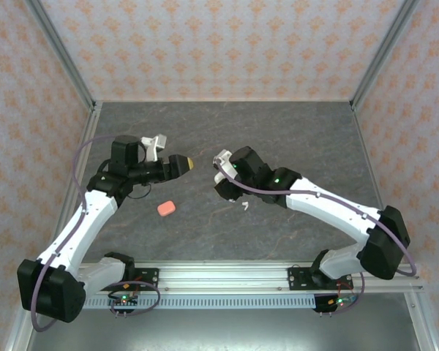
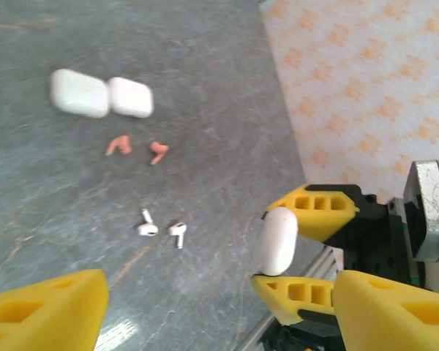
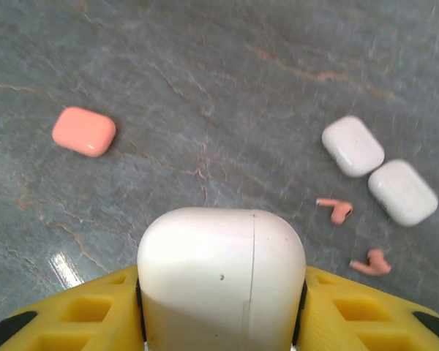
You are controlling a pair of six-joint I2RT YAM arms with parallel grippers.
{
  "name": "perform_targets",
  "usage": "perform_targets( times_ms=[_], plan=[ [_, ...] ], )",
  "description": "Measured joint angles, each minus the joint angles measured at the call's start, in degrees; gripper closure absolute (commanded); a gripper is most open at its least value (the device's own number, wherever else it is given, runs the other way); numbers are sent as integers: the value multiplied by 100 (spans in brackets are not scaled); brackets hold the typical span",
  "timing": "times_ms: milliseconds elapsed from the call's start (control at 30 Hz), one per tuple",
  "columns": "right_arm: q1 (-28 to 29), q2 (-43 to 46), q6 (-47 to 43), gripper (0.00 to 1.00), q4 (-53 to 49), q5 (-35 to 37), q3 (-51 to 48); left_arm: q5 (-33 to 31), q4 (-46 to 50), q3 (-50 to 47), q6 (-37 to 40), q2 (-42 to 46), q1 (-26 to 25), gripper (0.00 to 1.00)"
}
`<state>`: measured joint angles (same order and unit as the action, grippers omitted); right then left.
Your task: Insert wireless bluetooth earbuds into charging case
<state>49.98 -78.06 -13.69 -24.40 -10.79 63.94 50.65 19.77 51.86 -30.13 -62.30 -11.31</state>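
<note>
Top view: the left gripper (image 1: pixel 184 164) and right gripper (image 1: pixel 222 183) hang close together over the table (image 1: pixel 278 124), with a pink case (image 1: pixel 166 208) lying nearby. Left wrist: the left jaws are spread wide and empty. Two white earbuds (image 2: pixel 148 228) and two pink earbuds (image 2: pixel 118 145) lie loose on the table. Right wrist: the right gripper is clamped on a white case (image 3: pixel 221 274).

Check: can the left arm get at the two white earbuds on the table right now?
Probably yes. The left pincer is open and empty, and the white earbuds lie on bare table ahead of it, uncovered. The right pincer, holding a white case, sits close by and may crowd the approach.
</note>
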Motion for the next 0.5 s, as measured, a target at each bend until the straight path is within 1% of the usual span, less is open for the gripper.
perform_targets(
  times_ms=[167,367,500],
  plan=[
    [0,175,-363,52,247,-118,-107,107,-11,269,168,-304,-350,23],
    [0,184,-614,52,352,-243,-107,210,-28,413,319,-595,-811,25],
    [0,184,-697,52,402,-308,-107,299,-13,592,452,-813,-1075,31]
  ],
)
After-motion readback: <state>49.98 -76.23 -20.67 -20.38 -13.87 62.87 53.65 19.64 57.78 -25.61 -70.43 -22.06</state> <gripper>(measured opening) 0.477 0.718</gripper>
